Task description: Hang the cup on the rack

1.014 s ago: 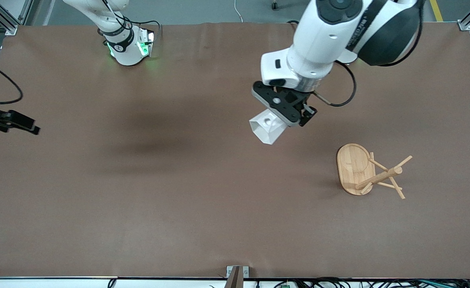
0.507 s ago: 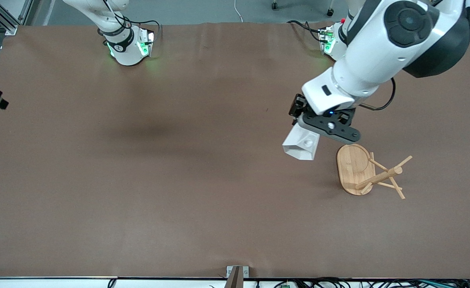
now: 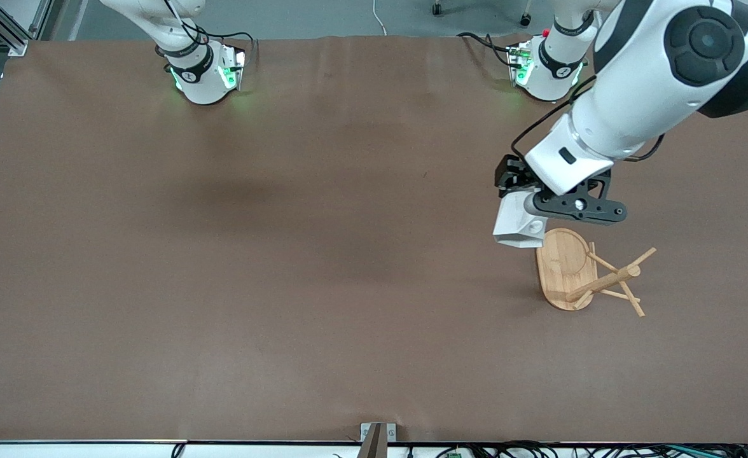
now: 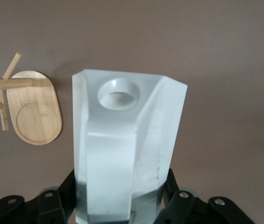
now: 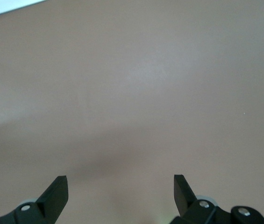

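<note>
The rack (image 3: 587,273) stands on the brown bench (image 3: 285,286) toward the left arm's end, its oval base flat, its post and thin pegs splaying toward that same end in the front view. Just above the base's edge hangs the cup (image 3: 518,224), white and faceted, gripped by the left hand (image 3: 526,207). In the left wrist view the cup (image 4: 127,140) sits clamped between the dark fingers (image 4: 57,200), its handle hole facing the camera, with the rack (image 4: 26,105) below and beside it. The left arm reaches down from its base, wrist bent steeply over the rack. The right hand (image 5: 120,189) hovers spread wide over bare bench, near the table's right-arm end.
</note>
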Available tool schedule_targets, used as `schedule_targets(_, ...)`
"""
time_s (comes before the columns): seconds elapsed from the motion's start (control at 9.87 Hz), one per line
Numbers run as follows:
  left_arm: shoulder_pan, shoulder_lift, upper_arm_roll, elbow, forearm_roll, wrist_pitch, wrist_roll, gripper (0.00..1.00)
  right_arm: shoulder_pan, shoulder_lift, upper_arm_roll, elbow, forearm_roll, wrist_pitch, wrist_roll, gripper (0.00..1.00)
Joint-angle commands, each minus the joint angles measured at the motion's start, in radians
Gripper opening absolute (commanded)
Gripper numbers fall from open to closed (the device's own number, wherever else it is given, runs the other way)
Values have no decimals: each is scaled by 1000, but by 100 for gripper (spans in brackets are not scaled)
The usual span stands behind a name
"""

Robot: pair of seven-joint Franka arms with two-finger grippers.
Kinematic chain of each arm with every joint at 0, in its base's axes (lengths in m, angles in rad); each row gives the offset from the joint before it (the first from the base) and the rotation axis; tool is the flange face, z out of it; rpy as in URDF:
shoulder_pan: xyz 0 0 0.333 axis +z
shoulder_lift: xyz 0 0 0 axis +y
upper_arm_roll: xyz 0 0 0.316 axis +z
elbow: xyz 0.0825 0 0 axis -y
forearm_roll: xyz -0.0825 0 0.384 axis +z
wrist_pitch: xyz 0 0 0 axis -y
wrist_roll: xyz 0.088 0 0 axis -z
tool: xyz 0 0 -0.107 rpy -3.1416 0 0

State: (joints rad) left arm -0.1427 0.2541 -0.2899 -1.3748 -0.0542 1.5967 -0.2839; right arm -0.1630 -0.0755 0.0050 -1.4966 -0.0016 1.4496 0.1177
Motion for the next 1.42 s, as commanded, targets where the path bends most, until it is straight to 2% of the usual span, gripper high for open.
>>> schedule_targets(0.0, 9, -125, 47, -253, -22, 85, 107, 0, 2, 0, 4, 12, 0, -26, -9, 100)
schedule_targets(0.2, 32, -197, 67, -447, -56, 245, 210, 0, 3, 0, 4, 12, 2, -26, -55, 100)
schedule_targets(0.51, 31, -196, 110, -599, -91, 454, 330, 0, 5, 0, 18, 9, 2, -25, -53, 100)
schedule_targets(0.61, 32, -193, 118, -627, -99, 480, 353, 0, 3, 0, 18, 9, 2, -23, -55, 100)
schedule_targets(0.71, 29, -188, 154, -650, -99, 505, 402, 0, 2, 0, 18, 9, 2, -23, -53, 100)
schedule_targets(0.91, 28, -156, 195, -655, -102, 523, 518, 0, 0, 0, 18, 7, 2, -25, -53, 100)
schedule_targets(1.32, 28, -102, 204, -650, -102, 601, 557, 0, 0, 0, 18, 7, 2, -25, -53, 100)
